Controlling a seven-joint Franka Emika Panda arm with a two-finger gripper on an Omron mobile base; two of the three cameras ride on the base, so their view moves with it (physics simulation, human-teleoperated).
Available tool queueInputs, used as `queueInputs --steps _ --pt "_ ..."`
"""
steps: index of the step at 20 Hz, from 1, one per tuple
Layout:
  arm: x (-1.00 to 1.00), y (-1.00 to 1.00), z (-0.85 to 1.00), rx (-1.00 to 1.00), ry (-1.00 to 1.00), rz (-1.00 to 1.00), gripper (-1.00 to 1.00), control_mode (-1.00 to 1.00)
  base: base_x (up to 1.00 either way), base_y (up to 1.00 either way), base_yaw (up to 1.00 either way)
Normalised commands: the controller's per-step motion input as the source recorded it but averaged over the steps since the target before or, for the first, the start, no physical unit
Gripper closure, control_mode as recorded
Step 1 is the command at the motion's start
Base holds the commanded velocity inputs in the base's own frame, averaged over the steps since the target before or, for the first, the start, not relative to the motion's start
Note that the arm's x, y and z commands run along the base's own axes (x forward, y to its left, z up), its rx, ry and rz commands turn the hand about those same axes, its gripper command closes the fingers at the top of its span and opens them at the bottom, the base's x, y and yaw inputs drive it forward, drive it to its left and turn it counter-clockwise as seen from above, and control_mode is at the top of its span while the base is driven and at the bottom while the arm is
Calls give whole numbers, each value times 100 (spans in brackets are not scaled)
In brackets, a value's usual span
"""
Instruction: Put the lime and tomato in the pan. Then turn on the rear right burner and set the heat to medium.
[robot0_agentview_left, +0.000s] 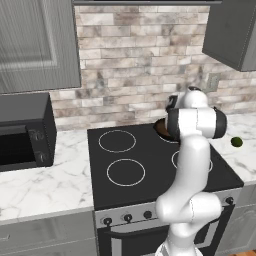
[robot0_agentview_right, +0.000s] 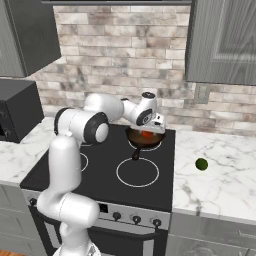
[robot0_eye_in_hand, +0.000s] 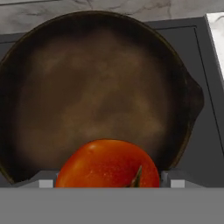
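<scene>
We saw the microwave (robot0_agentview_left: 25, 142) at far left on the marble counter (robot0_agentview_right: 220, 180), then the black cooktop (robot0_agentview_right: 100, 172). The pan (robot0_agentview_right: 145, 137) sat at its rear right, tomato (robot0_eye_in_hand: 107, 164) just above it. The gripper (robot0_agentview_right: 150, 131) hovered just above the pan, holding the tomato between its jaws. The lime (robot0_agentview_right: 201, 164) lay on the counter, right of the cooktop.

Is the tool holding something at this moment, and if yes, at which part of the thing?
The tool holds the tomato by its two opposite sides, above the pan.
</scene>
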Motion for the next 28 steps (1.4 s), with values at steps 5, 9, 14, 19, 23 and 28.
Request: queueInputs --steps 5,9,14,19,23,28 --pt "4 2 -32 0 0 0 100 -100 0 0 0" --pt "15 6 -10 0 0 0 100 -100 0 0 0" --pt "29 14 0 0 0 -1 100 -100 0 0 0" --pt "26 10 -11 0 0 -1 100 -100 0 0 0" --pt "18 0 -23 0 0 -1 100 -100 0 0 0" --pt "5 -1 -13 0 2 -1 100 -100 0 0 0"
